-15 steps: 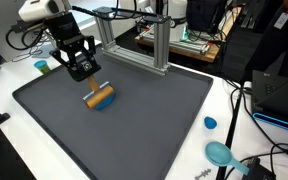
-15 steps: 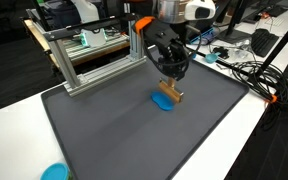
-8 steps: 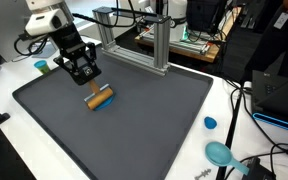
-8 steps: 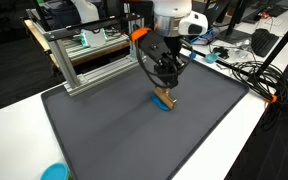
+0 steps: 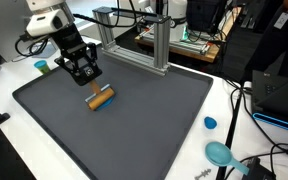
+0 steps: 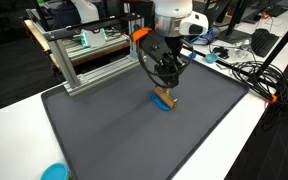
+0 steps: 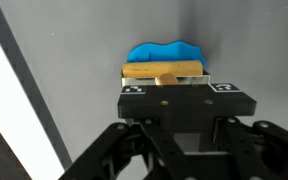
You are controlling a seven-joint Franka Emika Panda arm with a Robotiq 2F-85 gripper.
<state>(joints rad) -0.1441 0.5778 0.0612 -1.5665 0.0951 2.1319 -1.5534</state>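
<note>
One black gripper (image 5: 82, 70) holds a single wooden-handled tool over a blue piece, which lies on the dark grey mat (image 5: 154, 120); its fingers are closed on the tool. Beyond the mat stand one aluminium frame (image 5: 154, 35), one small blue cap (image 5: 210, 124) and one teal scoop-like item (image 5: 222, 154), possibly a spoon. No writing is legible.

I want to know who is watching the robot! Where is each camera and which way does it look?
Exterior view: beside the table, looking down across the dark mat at the tool; arm and gripper show.
Exterior view: from another side, same mat, tool and gripper.
Wrist view: on the arm, facing down past its fingers at the tool.
All share the tool.
</note>
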